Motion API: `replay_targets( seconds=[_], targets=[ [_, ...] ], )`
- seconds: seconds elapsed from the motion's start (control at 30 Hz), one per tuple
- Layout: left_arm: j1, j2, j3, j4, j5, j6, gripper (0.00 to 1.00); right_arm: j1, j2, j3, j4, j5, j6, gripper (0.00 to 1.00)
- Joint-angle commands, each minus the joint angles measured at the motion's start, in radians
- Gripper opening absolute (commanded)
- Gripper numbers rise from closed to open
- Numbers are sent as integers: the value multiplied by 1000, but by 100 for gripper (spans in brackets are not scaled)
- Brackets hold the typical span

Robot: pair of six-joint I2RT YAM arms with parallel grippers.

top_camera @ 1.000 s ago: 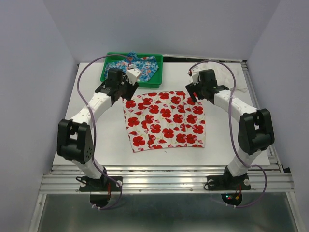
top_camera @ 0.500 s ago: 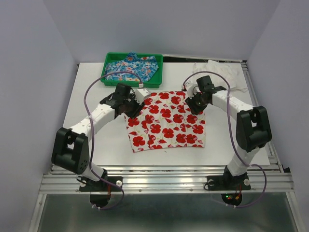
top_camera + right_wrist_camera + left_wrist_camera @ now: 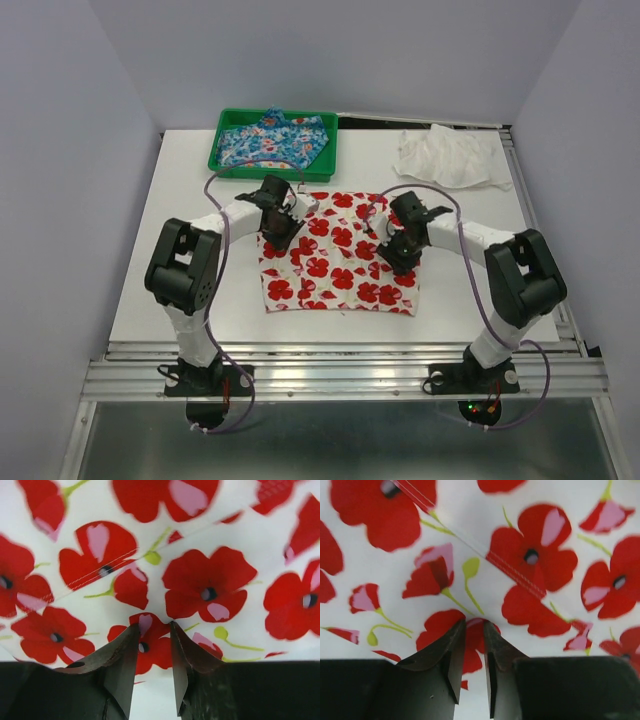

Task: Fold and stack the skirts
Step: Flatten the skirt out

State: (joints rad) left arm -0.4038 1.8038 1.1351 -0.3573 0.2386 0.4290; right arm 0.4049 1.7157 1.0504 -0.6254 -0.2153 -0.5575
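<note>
White table [image 3: 340, 328], lilac walls [image 3: 350, 50], flowered skirt [image 3: 340, 265]

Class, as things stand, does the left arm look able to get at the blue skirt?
Likely not yet: the left claw grips the red-flowered skirt. Nothing lies between it and the blue skirt in the green tray.

Left gripper [image 3: 474, 625], right gripper [image 3: 151, 626]: jaws pinched narrow.

robot lab cell, plain grey walls [image 3: 60, 150], aluminium frame rail [image 3: 340, 376]
</note>
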Motion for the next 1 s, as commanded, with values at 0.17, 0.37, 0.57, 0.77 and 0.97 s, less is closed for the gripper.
replay_targets(
  seconds=[0.17,0.37,0.57,0.77,0.97],
  targets=[
    [13,232,360,-54,-76,25,32,339,-119,-99,-66,-153,77,39],
    [19,324,627,-123,-13,-18,36,384,-165,54,-28,-265,226,43],
    [43,89,453,-77,21,-41,39,191,-251,128,-31,-188,196,48],
    [51,-110,180,-66,33,-76,41,92,-110,154,-19,-50,93,46],
    [51,-118,55,-58,-10,-76,41,83,11,166,23,36,62,43]
  ],
)
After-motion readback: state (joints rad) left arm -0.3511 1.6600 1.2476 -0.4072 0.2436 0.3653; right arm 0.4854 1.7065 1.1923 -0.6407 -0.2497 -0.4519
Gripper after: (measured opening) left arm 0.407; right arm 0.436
